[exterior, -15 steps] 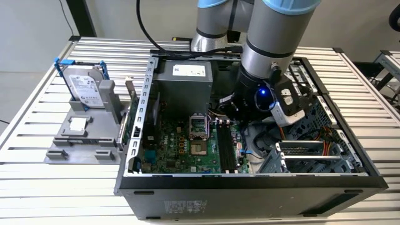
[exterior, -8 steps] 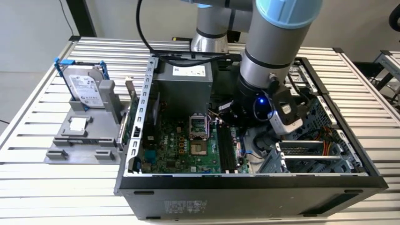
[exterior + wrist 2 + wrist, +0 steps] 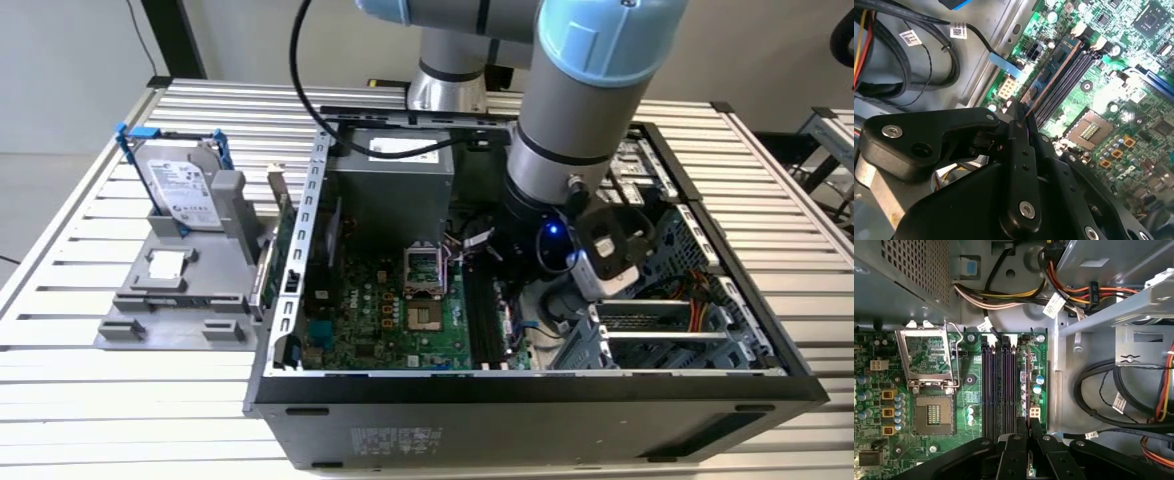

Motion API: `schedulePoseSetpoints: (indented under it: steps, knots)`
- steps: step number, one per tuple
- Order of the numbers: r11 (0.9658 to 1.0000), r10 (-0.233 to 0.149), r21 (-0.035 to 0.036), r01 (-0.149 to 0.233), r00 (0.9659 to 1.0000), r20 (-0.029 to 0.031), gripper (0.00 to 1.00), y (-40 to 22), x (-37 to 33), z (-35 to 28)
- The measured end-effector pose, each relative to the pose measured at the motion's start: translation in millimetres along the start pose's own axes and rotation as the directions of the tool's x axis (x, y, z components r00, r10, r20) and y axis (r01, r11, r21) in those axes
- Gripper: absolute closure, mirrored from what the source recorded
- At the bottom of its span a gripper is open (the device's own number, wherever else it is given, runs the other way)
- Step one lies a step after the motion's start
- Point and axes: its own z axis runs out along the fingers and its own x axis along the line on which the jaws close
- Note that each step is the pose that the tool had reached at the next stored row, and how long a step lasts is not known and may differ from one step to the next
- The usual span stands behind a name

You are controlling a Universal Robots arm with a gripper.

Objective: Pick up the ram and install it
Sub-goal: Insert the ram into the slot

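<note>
Your fingers are pressed close together on the ram, which you can see in the second wrist view as a thin dark board running away from the fingertips, standing on edge over the row of memory slots. In the first wrist view the same stick shows edge-on as a narrow line between the two black fingers, lined up with the slot at the end of the row nearest the bare metal floor of the case; whether it is fully seated you cannot tell. Going from the exterior view's left, you have a grey holder on the slatted table, with a silver hard drive in blue rails standing in it, well apart from your gripper. Next comes the open computer case, lying with its inside facing up. Inside it the green motherboard fills the near left part, with the processor socket near its middle and the grey power supply box behind it. The memory slots lie just beside the socket, and your arm reaches down into the case right over them, a blue light glowing at the wrist. At the exterior view's right, metal drive bays and bundles of cables take up the rest of the case. In the first wrist view, red, yellow and black wires run beside the board.
</note>
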Motion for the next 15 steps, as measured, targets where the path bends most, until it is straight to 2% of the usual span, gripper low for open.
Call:
schedulePoseSetpoints:
  steps: [4,8,15]
  knots:
    - [1.0,-0.005,-0.0001,0.005,1.0,-0.0001,1.0,-0.2,1.8,5.1]
    - [1.0,-0.006,0.0002,0.006,1.0,-0.0002,1.0,-0.3,4.3,5.7]
    - [1.0,-0.006,0.0002,0.006,1.0,-0.0002,1.0,-1.5,6.4,10.4]
